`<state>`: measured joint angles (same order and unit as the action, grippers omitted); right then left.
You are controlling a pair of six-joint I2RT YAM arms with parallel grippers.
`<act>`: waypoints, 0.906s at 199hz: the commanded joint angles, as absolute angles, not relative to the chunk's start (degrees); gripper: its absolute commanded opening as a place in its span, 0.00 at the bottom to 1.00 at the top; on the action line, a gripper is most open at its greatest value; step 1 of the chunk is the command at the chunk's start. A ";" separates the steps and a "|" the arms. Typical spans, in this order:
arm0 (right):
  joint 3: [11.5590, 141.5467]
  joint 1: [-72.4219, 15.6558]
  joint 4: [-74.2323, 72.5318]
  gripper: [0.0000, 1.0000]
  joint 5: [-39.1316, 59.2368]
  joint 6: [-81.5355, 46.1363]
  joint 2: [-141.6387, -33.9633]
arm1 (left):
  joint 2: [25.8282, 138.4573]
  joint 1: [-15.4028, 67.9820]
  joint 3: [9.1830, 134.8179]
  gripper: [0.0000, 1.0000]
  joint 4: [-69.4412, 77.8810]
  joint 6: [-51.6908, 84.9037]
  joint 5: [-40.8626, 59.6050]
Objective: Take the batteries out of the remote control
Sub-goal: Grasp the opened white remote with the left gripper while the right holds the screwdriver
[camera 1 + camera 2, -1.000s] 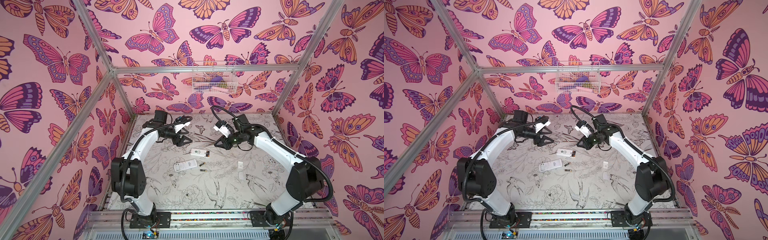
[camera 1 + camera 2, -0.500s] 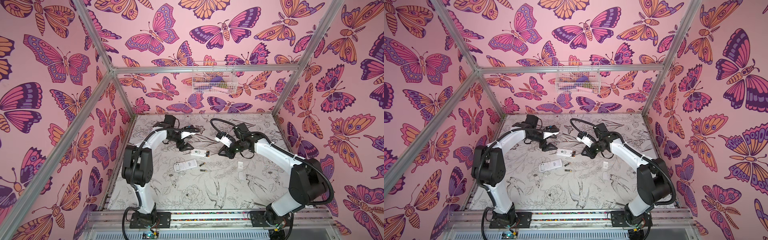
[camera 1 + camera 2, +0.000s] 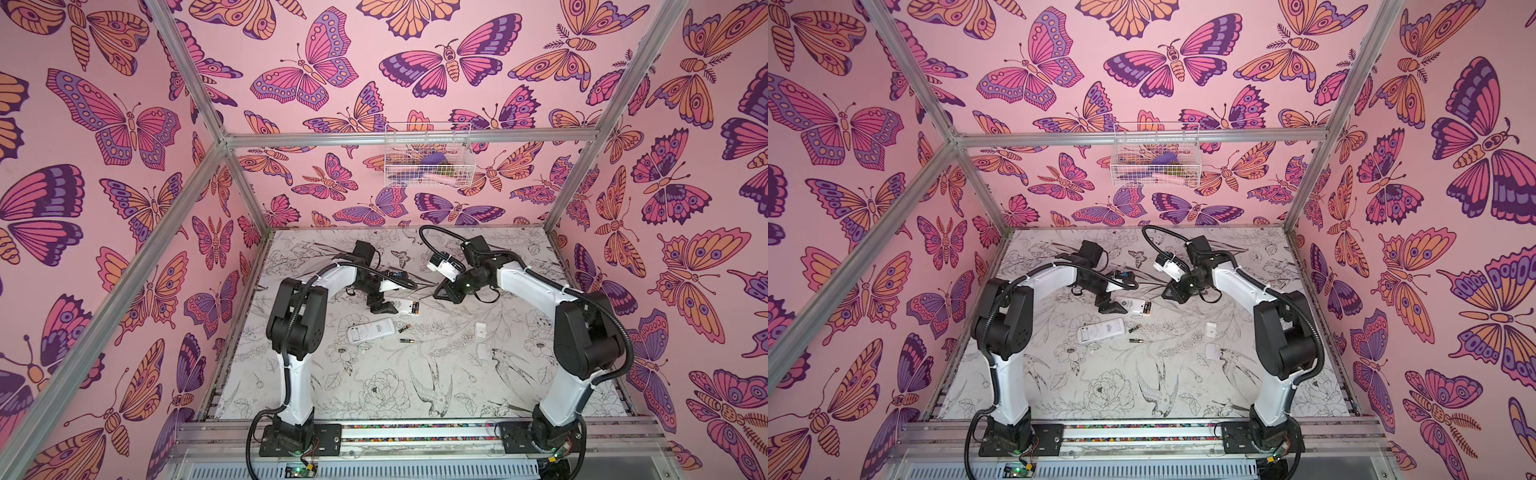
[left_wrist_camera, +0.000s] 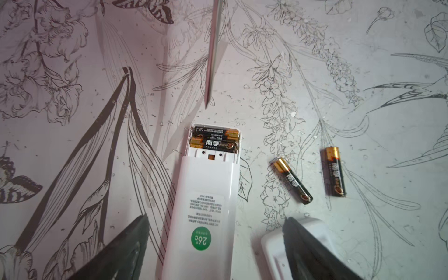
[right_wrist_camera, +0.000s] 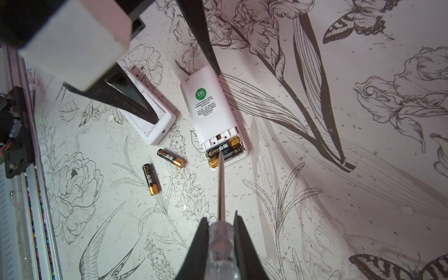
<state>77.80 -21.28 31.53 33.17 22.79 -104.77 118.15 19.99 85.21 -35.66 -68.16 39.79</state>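
A white remote control (image 4: pixel 206 206) (image 3: pixel 405 306) lies back up with its compartment uncovered. Two batteries (image 4: pixel 213 141) (image 5: pixel 224 150) sit in it. Two more batteries (image 4: pixel 293 180) (image 4: pixel 335 174) lie loose on the table beside it. My left gripper (image 4: pixel 215 219) (image 3: pixel 382 306) is open and straddles the remote's labelled end, touching nothing. One of its fingers (image 5: pixel 126 97) hangs over a second white remote (image 5: pixel 150 116) (image 3: pixel 371 330). My right gripper (image 5: pixel 221 218) (image 3: pixel 442 293) is shut on a clear-handled screwdriver (image 5: pixel 221 186). The screwdriver's tip points at the compartment; I cannot tell whether it touches.
Two small white battery covers (image 3: pixel 481 330) (image 3: pixel 482 349) lie to the right of the loose batteries. A wire basket (image 3: pixel 428 156) hangs on the back wall. Pink walls and metal frame posts close in the table on three sides.
My left arm has swung in over the remote and its gripper is still open. My right gripper has come down and closer to the remote, still holding the screwdriver.
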 commanded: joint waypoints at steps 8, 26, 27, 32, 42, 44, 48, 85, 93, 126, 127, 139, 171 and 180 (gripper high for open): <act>80.59 -19.38 33.83 0.00 36.53 24.09 -106.21 | 120.64 22.30 86.99 0.88 -35.60 -69.68 37.43; 81.28 -18.77 33.90 0.00 38.49 23.97 -107.11 | 121.87 22.83 87.23 0.86 -35.59 -70.38 36.51; 81.33 -18.79 33.91 0.00 38.50 23.98 -107.21 | 122.02 22.88 87.25 0.86 -35.60 -70.39 36.36; 81.60 -18.81 34.13 0.00 38.59 23.95 -107.50 | 122.16 23.10 87.32 0.86 -35.61 -70.49 35.72; 82.24 -18.89 34.79 0.00 39.17 23.95 -108.21 | 122.59 23.37 87.57 0.85 -35.59 -70.36 34.77; 82.30 -18.90 34.87 0.00 39.26 24.01 -108.37 | 122.71 23.38 87.66 0.85 -35.59 -70.28 34.66; 82.42 -18.87 35.03 0.00 39.31 24.01 -108.55 | 122.84 23.44 87.78 0.84 -35.60 -70.23 34.55; 82.85 -18.98 34.98 0.00 39.37 24.59 -110.05 | 124.23 24.07 88.05 0.78 -35.55 -71.63 32.73; 83.21 -19.16 35.26 0.00 39.55 24.67 -110.48 | 124.36 24.08 88.07 0.76 -35.60 -71.63 32.49; 85.24 -19.84 36.98 0.00 39.77 25.38 -112.71 | 124.65 24.48 87.76 0.69 -35.59 -72.57 31.84; 85.33 -19.85 37.12 0.00 39.79 25.44 -112.78 | 124.64 24.50 87.74 0.69 -35.55 -72.59 31.83; 86.43 -19.97 38.58 0.00 39.92 26.26 -113.58 | 124.76 24.67 87.63 0.69 -35.60 -72.69 31.50; 86.94 -20.09 37.52 0.00 39.31 25.54 -114.34 | 124.89 25.05 87.11 0.59 -35.56 -73.96 31.05; 87.14 -20.33 37.40 0.00 39.03 25.73 -114.43 | 124.80 25.14 87.01 0.54 -35.59 -73.87 30.96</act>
<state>84.95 -19.68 35.66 37.80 23.81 -113.19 123.68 24.36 87.44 -33.50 -72.47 31.00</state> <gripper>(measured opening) 0.171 0.594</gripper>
